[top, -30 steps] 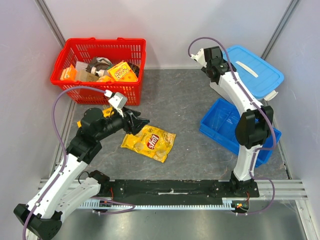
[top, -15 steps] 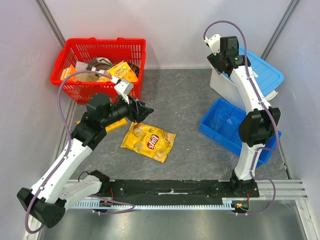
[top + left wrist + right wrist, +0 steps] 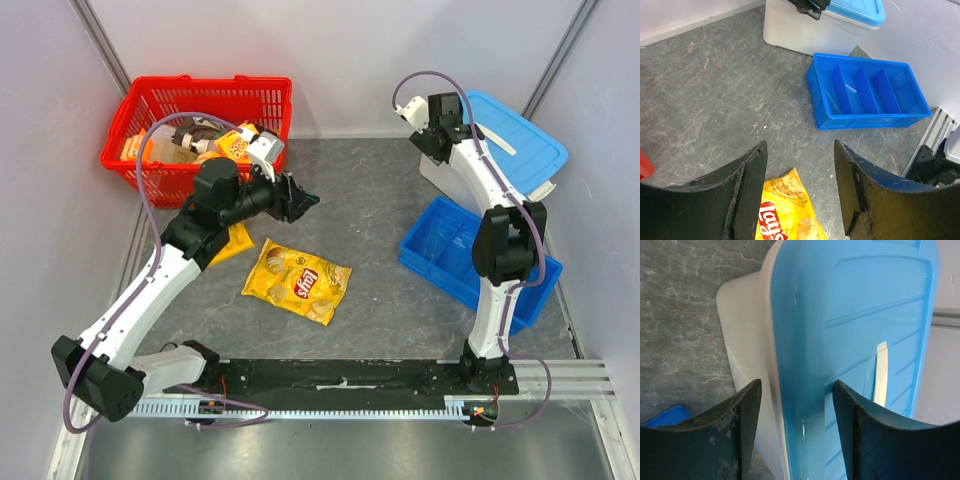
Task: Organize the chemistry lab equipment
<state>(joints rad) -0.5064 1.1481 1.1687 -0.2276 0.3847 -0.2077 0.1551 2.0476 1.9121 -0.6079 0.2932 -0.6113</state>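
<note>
1. Grey stone-patterned surface (image 3: 365,205): carries everything below.
2. White bin (image 3: 805,35) with light-blue lid (image 3: 865,315): far right corner, lid on. A white strip lies on the lid top.
3. Red basket (image 3: 205,82): far left corner, holding mixed packed items (image 3: 235,145). These include orange boxes and a dark-and-white object; from overhead they are too jumbled to name with confidence.
4. Blue divided tray (image 3: 450,240): on the right, just in front of the bin, set at an angle. Long parallel compartments. A small clear scrap (image 3: 850,90), possibly plastic film, lies in one of them.
5. Yellow chip bag (image 3: 297,281): flat on the surface, centre-left, well apart from tray and bin.
6. Second yellow packet (image 3: 233,242): beside the basket's near corner, partly covered by the left arm (image 3: 170,270).
7. Left end effector (image 3: 799,145): released, fingers spread, nothing between them. It hovers above the surface between basket and chip bag, pointing toward the tray.
8. Right end effector (image 3: 796,385): released, fingers spread, held over the bin's left edge. The lid rim sits in the gap in the wrist view; contact cannot be told.
</note>
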